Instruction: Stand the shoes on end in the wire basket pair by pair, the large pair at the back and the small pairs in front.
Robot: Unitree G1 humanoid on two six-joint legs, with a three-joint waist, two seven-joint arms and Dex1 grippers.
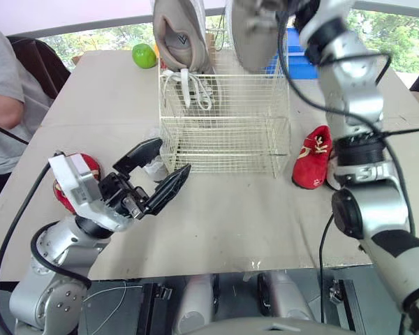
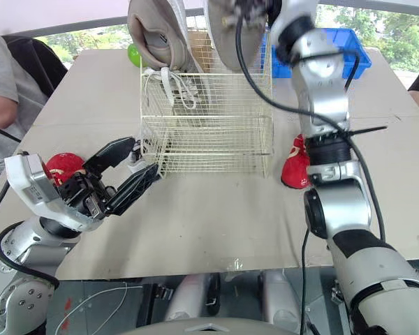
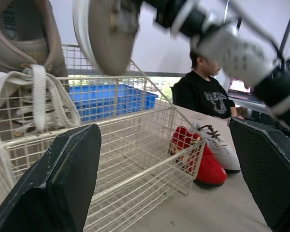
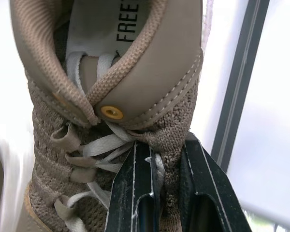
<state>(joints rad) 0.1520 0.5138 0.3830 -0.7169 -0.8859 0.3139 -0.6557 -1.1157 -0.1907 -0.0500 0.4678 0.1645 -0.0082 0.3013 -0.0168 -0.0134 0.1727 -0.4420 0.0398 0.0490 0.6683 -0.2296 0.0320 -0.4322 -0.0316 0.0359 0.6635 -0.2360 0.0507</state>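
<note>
**Second large shoe held above basket, its mate standing inside**

Right gripper point(image 4: 160, 151): fingers pressed in on the second large shoe point(image 4: 111, 63), pinching the knit upper and a strand of lace just below the collar. The shoe hangs high over the right rear of the wire basket point(image 1: 223, 143), clear of the rim, its sole turned away from the camera in the head views.

The shoe itself is tan-beige knit with a smooth leather-like heel collar, a small brass-coloured eyelet, flat pale laces and a light insole with dark printed lettering.

The first large shoe point(image 1: 180, 38) stands on end in the basket's back-left corner, heel up with the opening facing forward and white laces dangling through the wires.

Left gripper point(image 1: 169, 158): fingers spread wide and holding nothing, low over the table point(image 1: 230, 223) near the basket's front-left corner.

Small shoes are out on the table. One red shoe point(image 1: 313, 157) lies just right of the basket with a white shoe point(image 3: 217, 145) touching it. Another red shoe point(image 2: 63, 166) lies by the left arm.
</note>
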